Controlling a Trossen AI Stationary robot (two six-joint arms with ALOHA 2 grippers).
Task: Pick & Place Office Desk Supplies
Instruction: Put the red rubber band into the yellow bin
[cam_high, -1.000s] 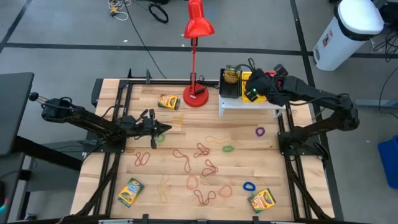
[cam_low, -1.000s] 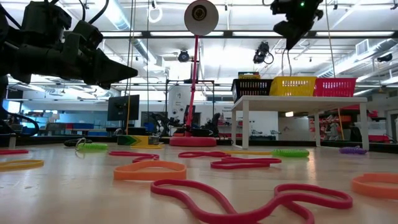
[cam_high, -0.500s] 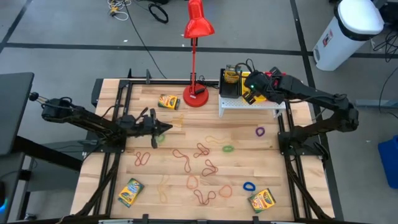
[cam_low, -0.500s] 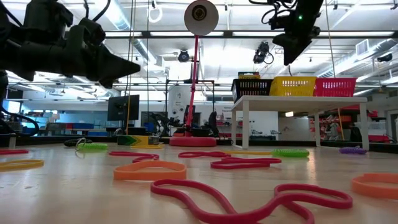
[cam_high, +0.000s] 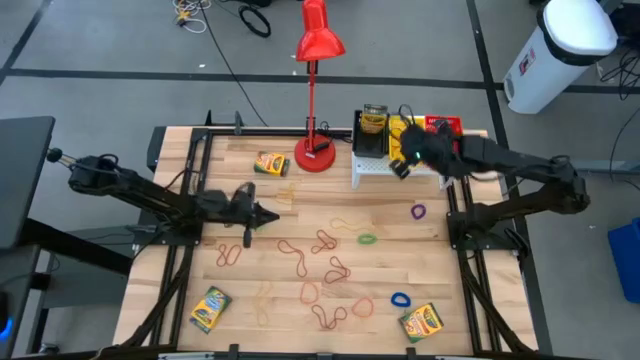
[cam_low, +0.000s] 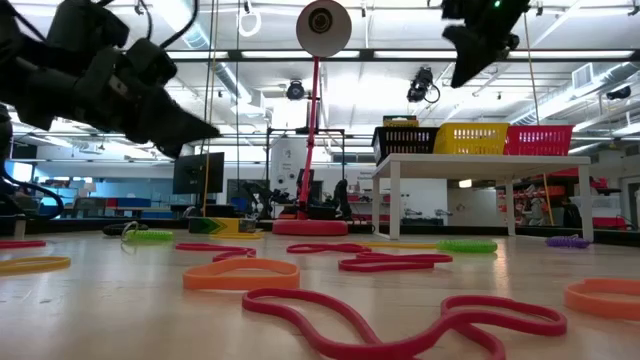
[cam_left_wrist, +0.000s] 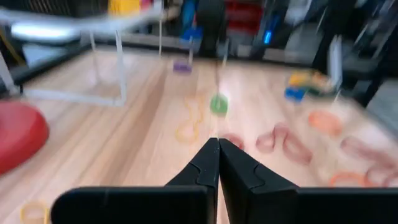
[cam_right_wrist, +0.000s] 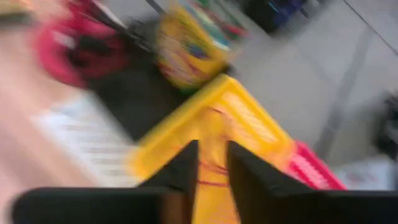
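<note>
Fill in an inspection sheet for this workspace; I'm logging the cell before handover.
Surface: wooden table, bare wood between items.
Job's things: rubber bands scattered mid-table; three crayon boxes on the table; black bin, yellow bin and red bin on a white stand.
Clutter: red desk lamp.
Grippers: left gripper shut over the table; right gripper over the bins, fingers apart.
Cables: on the floor.
Surroundings: white cylinder.

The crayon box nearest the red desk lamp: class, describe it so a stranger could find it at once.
Start at the tall red desk lamp at the table's far edge. Just left of its round base, in the high view, lies a yellow-and-green crayon box. Two other crayon boxes lie at the near edge of the table, so this one alone sits beside the lamp.
</note>
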